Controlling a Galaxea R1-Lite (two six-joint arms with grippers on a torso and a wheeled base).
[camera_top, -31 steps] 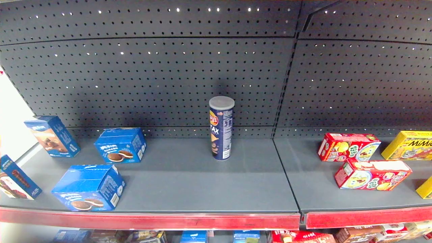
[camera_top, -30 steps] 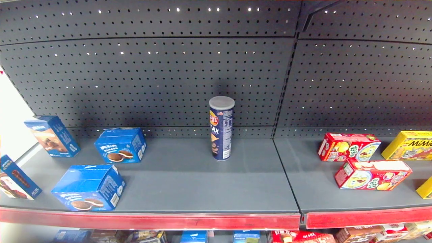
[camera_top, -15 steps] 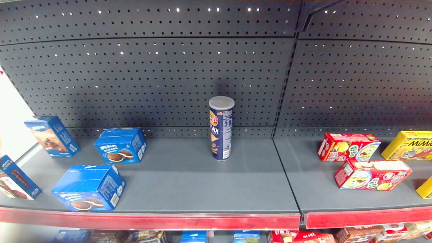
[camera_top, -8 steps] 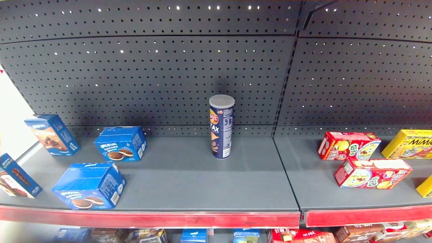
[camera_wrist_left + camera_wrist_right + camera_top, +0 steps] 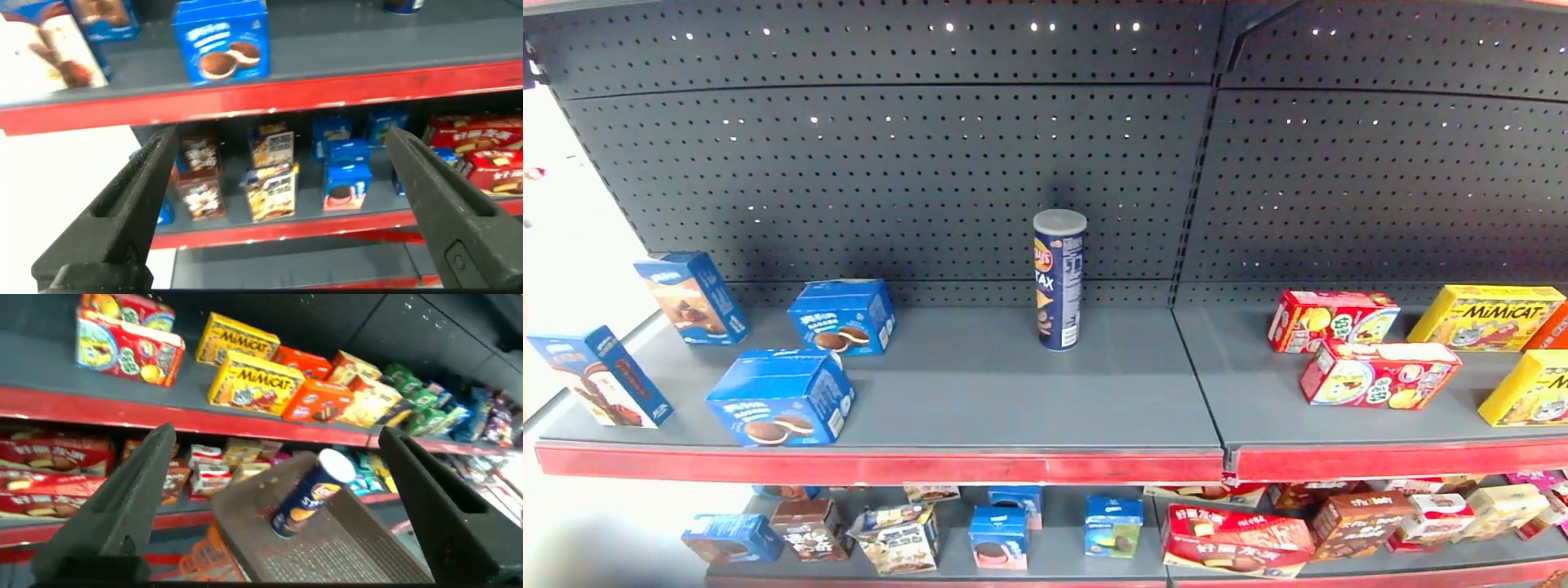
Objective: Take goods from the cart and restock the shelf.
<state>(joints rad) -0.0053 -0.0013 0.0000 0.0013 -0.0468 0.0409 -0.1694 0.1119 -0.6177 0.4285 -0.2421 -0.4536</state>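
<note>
**One chip canister shelved, another waiting in the cart**

A dark blue chip canister [image 5: 1059, 280] is standing upright near the back of the grey shelf [image 5: 980, 400]. It is sitting alone in the wide gap between blue cookie boxes [image 5: 783, 398] on the robot's left and red snack boxes [image 5: 1378, 373] on its right. A second chip canister [image 5: 313, 494] is standing upright in the perforated cart [image 5: 368, 543], just ahead of the right gripper [image 5: 278, 434]. That gripper is hanging with its fingers spread wide, grasping nothing. The left gripper [image 5: 279, 139] is likewise released and carrying nothing, and is facing the shelf's red front edge and the lower shelf [image 5: 270, 219]. The restocking seems to be only just under way. One canister appears placed, at least one is waiting in the cart, and the gap around the shelved one looks able to take more.
</note>
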